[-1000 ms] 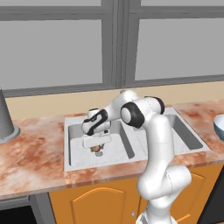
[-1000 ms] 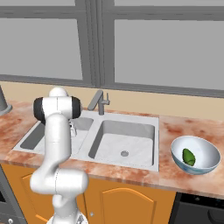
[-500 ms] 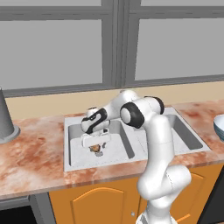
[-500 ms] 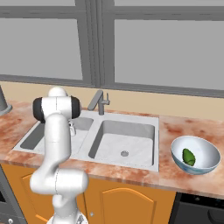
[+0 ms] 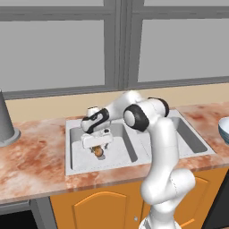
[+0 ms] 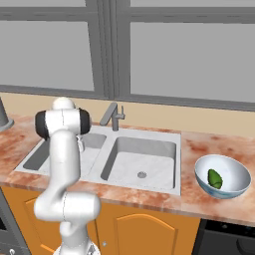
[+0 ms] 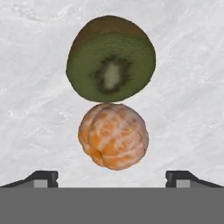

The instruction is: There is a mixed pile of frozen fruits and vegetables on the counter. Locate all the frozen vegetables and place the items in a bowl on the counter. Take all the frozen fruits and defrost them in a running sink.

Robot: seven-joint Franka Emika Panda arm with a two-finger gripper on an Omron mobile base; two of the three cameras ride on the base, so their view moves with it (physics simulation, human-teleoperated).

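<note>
Two fruits are lying on the sink (image 5: 71, 154) floor just ahead of the claw (image 7: 112, 177): the orange-tan ball (image 7: 113, 135) nearest, touching the dark olive piece (image 7: 111, 59) beyond. The jaws are standing wide apart, gripping nothing, so lifting straight up should avoid nudging either.

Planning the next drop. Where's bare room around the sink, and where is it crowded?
Free: the right basin around its drain, and the counter between the grey pot and the sink. Crowded: the left basin, where the open gripper hangs over the kiwi half touching the peeled orange.
</note>
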